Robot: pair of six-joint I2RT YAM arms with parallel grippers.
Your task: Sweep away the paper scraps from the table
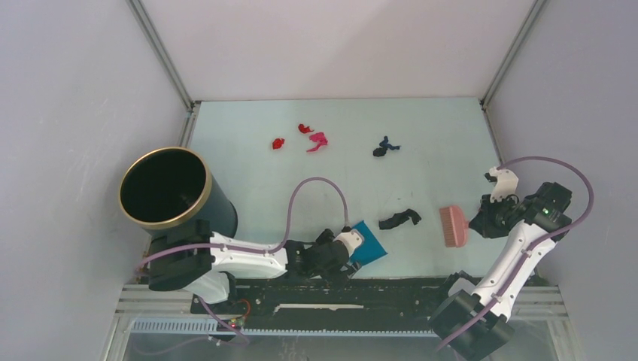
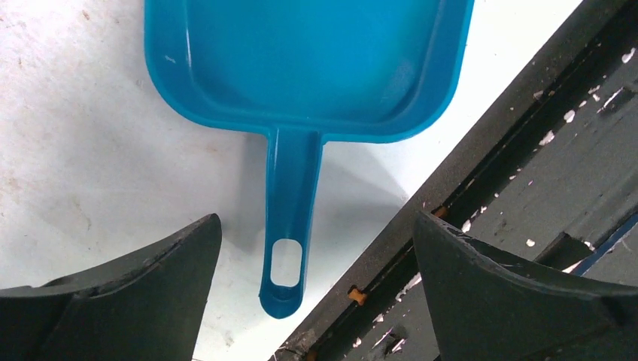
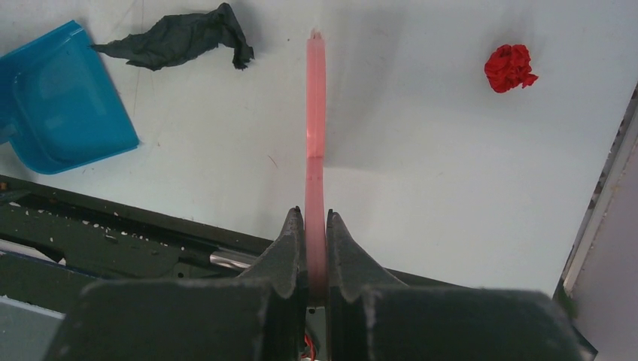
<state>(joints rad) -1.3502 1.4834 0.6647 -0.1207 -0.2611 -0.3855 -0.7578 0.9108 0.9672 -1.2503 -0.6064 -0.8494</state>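
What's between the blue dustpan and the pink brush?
One black paper scrap, seen in the top view, between dustpan and brush.

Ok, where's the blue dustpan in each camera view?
Top external: blue dustpan at bottom centre, by the front edge.
Left wrist: it fills the top centre, handle pointing down.
Right wrist: at the upper left, cut off by the frame edge.
Shared landmark: the black rail runs right beside the dustpan in all three.
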